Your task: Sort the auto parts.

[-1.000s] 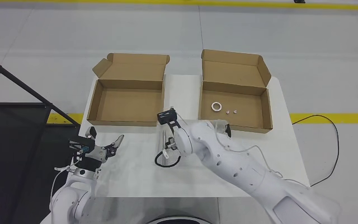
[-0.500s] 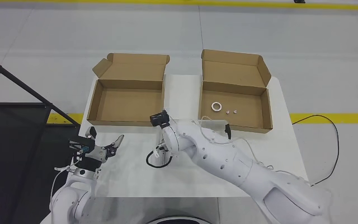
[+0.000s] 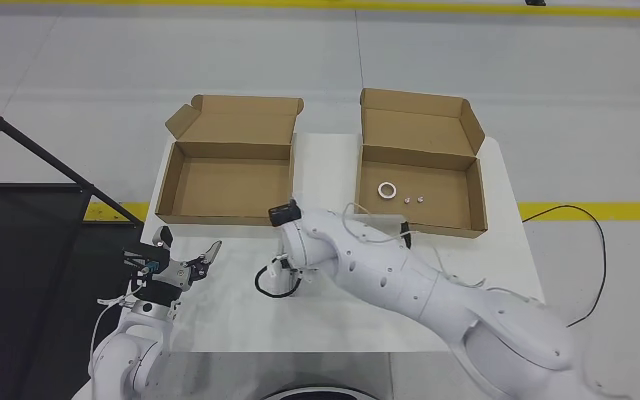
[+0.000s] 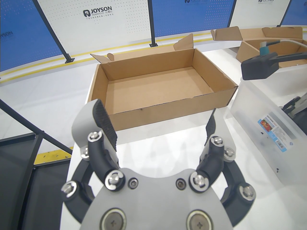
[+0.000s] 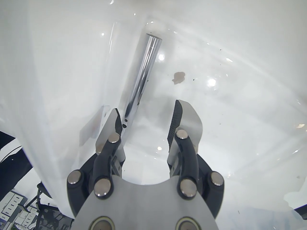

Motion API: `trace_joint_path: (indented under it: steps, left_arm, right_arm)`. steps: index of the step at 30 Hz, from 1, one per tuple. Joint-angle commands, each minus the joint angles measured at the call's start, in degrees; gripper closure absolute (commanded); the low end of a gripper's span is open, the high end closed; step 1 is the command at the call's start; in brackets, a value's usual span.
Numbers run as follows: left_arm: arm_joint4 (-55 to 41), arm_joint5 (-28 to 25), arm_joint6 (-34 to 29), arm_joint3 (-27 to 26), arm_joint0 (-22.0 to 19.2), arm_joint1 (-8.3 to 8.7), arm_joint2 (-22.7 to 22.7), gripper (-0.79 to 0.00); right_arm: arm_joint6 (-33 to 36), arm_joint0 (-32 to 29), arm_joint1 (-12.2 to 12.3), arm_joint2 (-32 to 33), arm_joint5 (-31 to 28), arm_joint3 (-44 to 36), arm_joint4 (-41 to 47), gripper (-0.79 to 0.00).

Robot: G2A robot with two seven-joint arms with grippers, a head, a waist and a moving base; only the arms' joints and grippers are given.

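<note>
A shiny metal rod [image 5: 141, 77] lies on the floor of a clear plastic bin [image 5: 60, 72], along one wall. My right gripper [image 5: 147, 116] is down inside that bin, open, and the rod's near end lies just beside one fingertip [image 5: 117, 120]; nothing is held. In the top view the right arm's wrist [image 3: 288, 250] hangs over the table's middle. My left gripper [image 4: 156, 118] is open and empty at the table's left front corner [image 3: 185, 268], facing the left cardboard box [image 4: 168, 106].
The left box [image 3: 165, 190] is empty. The right box [image 3: 475, 195] holds a white ring [image 3: 387, 189] and small parts [image 3: 412, 198]. The clear bin [image 4: 259, 120] stands in front of the boxes. A bare strip of white table [image 3: 225, 300] lies between the arms.
The right arm has swung leftward and slightly nearer the front edge, carrying its gripper along inside the bin. The left arm has kept still.
</note>
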Motion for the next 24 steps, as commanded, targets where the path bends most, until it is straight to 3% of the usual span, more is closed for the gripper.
trace_joint_path:
  steps: [1,9,19,24]
  left_arm:
    - [0.0,0.0,0.0,0.0,0.0,0.0,0.0,-0.785]
    - [0.0,0.0,0.0,0.0,0.0,0.0,0.0,-0.785]
    - [0.0,0.0,0.0,0.0,0.0,0.0,0.0,-0.785]
    - [0.0,0.0,0.0,0.0,0.0,0.0,0.0,-0.785]
  right_arm:
    - [-0.8,0.8,-0.2,-1.0,0.8,0.5,2.2,-0.456]
    - [-0.9,0.7,-0.8,-1.0,0.9,2.1,2.1,-0.249]
    - [-1.0,0.3,-1.2,-1.0,1.0,3.5,1.9,-0.262]
    - [-0.8,0.1,-1.4,-1.0,0.9,4.8,1.1,-0.219]
